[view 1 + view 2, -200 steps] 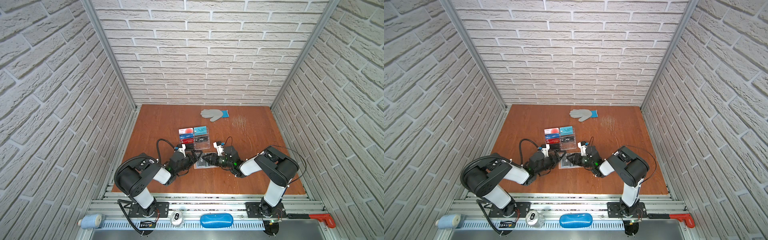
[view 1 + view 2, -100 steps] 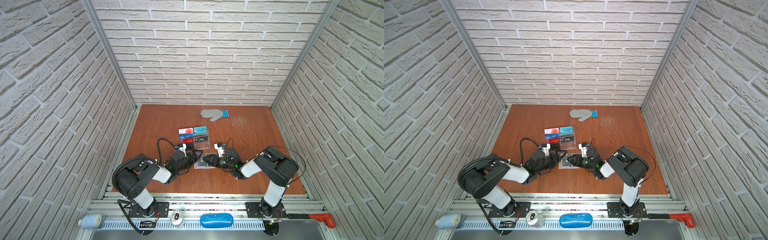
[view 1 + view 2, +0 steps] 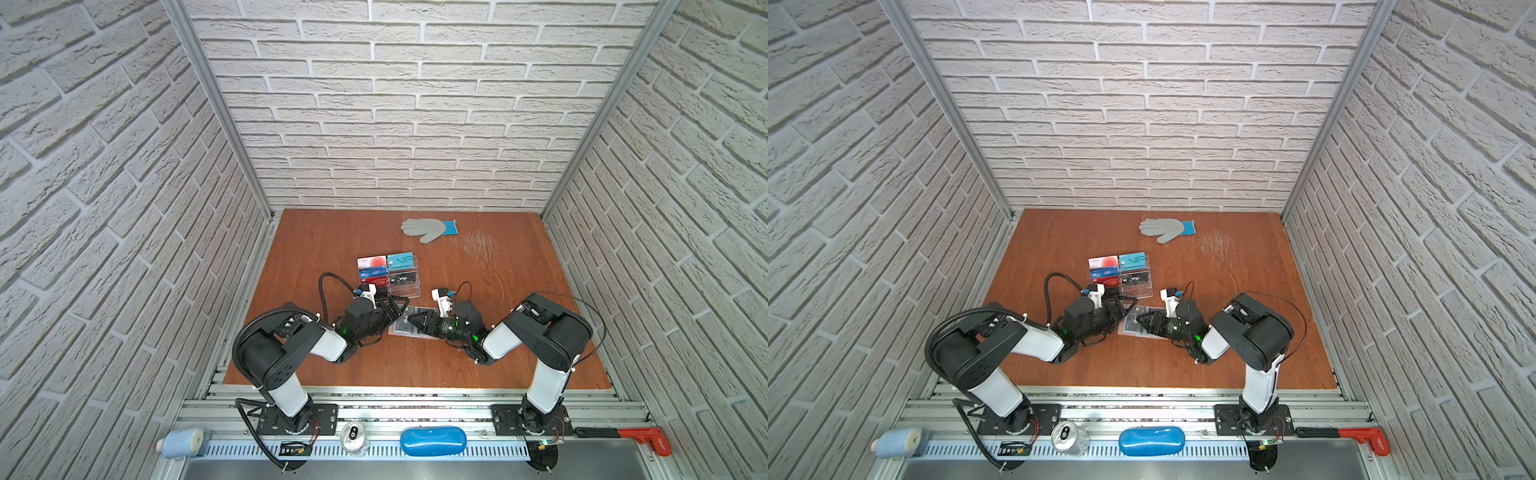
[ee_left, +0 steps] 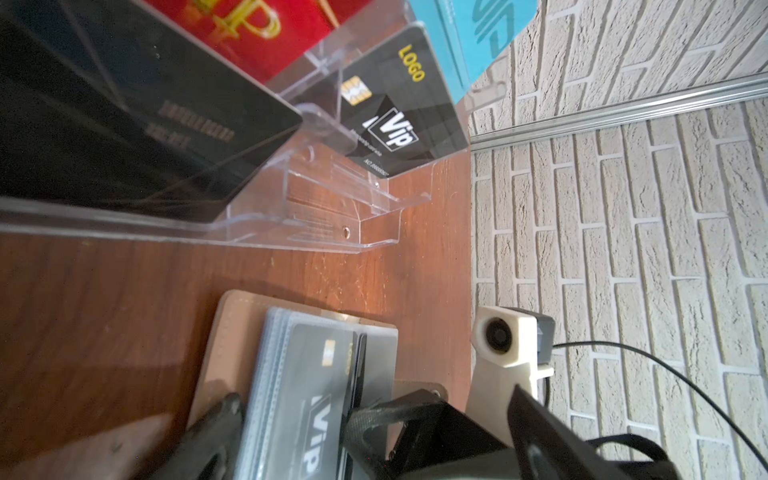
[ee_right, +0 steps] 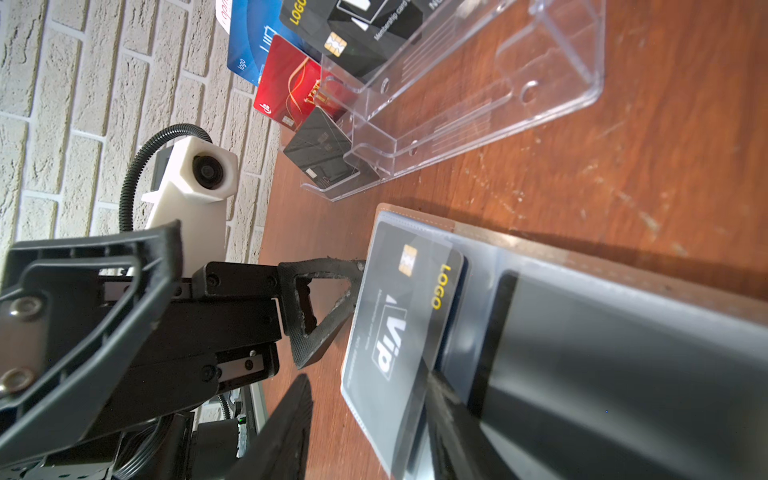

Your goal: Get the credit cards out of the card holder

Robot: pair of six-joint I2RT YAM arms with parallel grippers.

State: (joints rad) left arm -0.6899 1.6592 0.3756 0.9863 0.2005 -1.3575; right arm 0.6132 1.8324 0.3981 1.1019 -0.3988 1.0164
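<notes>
The card holder lies open on the table between both arms, tan with grey sleeve pages. A black "Vip" credit card sits in its top sleeve. My left gripper is open wide at the holder's left edge, and one fingertip touches that edge. My right gripper reaches in from the right with its jaws apart. One right finger rests on the sleeves beside the card. The other finger is off the holder, over the table.
A clear acrylic stand just behind the holder carries white-red, teal, blue, red and black cards. A grey glove lies at the back. A can, a blue case and a red tool sit on the front rail.
</notes>
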